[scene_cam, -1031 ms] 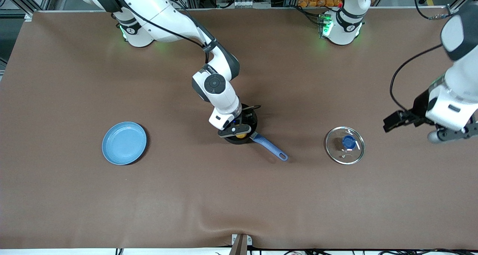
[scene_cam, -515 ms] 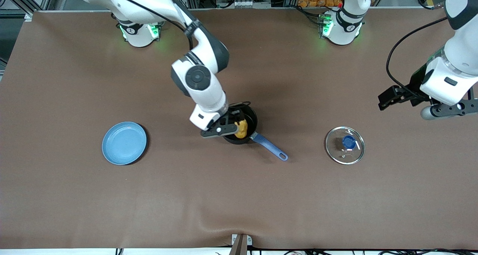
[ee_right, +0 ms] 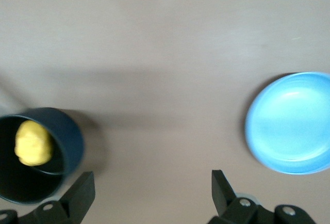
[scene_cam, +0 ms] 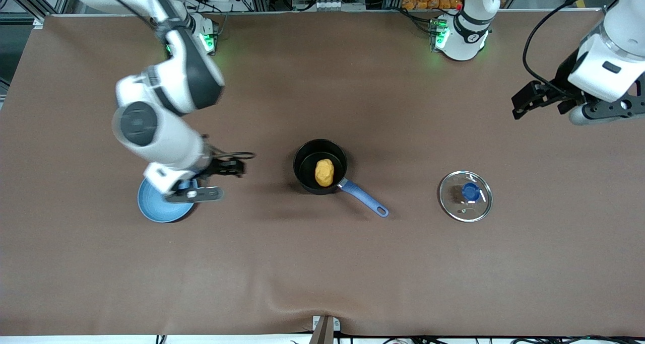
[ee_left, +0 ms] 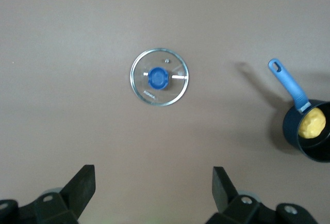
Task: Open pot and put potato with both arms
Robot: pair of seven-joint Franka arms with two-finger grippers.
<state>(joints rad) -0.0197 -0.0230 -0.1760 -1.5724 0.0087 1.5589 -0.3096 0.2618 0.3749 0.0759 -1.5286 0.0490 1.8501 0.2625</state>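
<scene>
The black pot (scene_cam: 308, 158) stands uncovered mid-table, its blue handle (scene_cam: 365, 201) pointing toward the front camera. The yellow-orange potato (scene_cam: 324, 173) lies inside it. The glass lid (scene_cam: 465, 196) with its blue knob lies flat on the table toward the left arm's end. My right gripper (scene_cam: 194, 195) is open and empty, up in the air over the table between the pot and the blue plate. In the right wrist view the gripper (ee_right: 150, 193) frames bare table, with the pot (ee_right: 72, 141) and potato (ee_right: 33, 142) to one side. My left gripper (scene_cam: 602, 111) is open and empty, high over the table's left-arm end; its wrist view shows the gripper (ee_left: 153, 185), the lid (ee_left: 159, 77) and the pot (ee_left: 291, 131).
A flat light-blue plate (scene_cam: 156, 208) lies toward the right arm's end, partly covered by my right hand in the front view; it also shows in the right wrist view (ee_right: 291, 123). The brown table cover has a small ripple at its front edge (scene_cam: 282, 303).
My right gripper has let go of the potato in the pot, then risen and swung away toward the blue plate. My left arm has drawn back from the lid toward the robots' bases.
</scene>
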